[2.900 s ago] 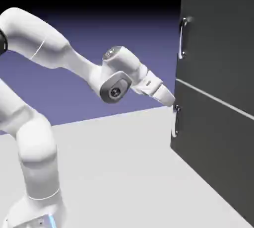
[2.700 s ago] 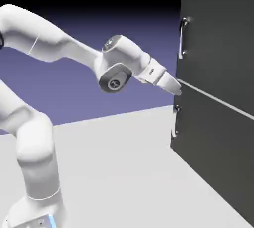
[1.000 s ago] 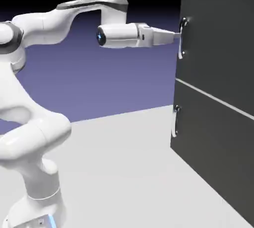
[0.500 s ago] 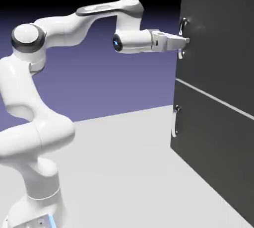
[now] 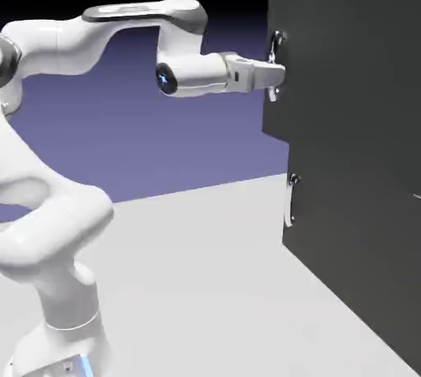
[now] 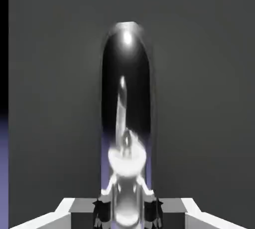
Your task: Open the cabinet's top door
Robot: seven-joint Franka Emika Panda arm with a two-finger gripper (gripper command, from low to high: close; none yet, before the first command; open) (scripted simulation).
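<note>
Top door ajar; tool closed around its silver handle. I see no legible lettering anywhere.

1. The exterior view looks from beside the robot arm, slightly above the desk, with the arm at the frame's left and the cabinet at its right.
2. It stands back far enough for the arm's base, lower left, and two handles to fit.
3. The hand view looks along the pincer, close up and facing the upper door.
4. Both views share the upper handle, the pincer and that door.
</note>
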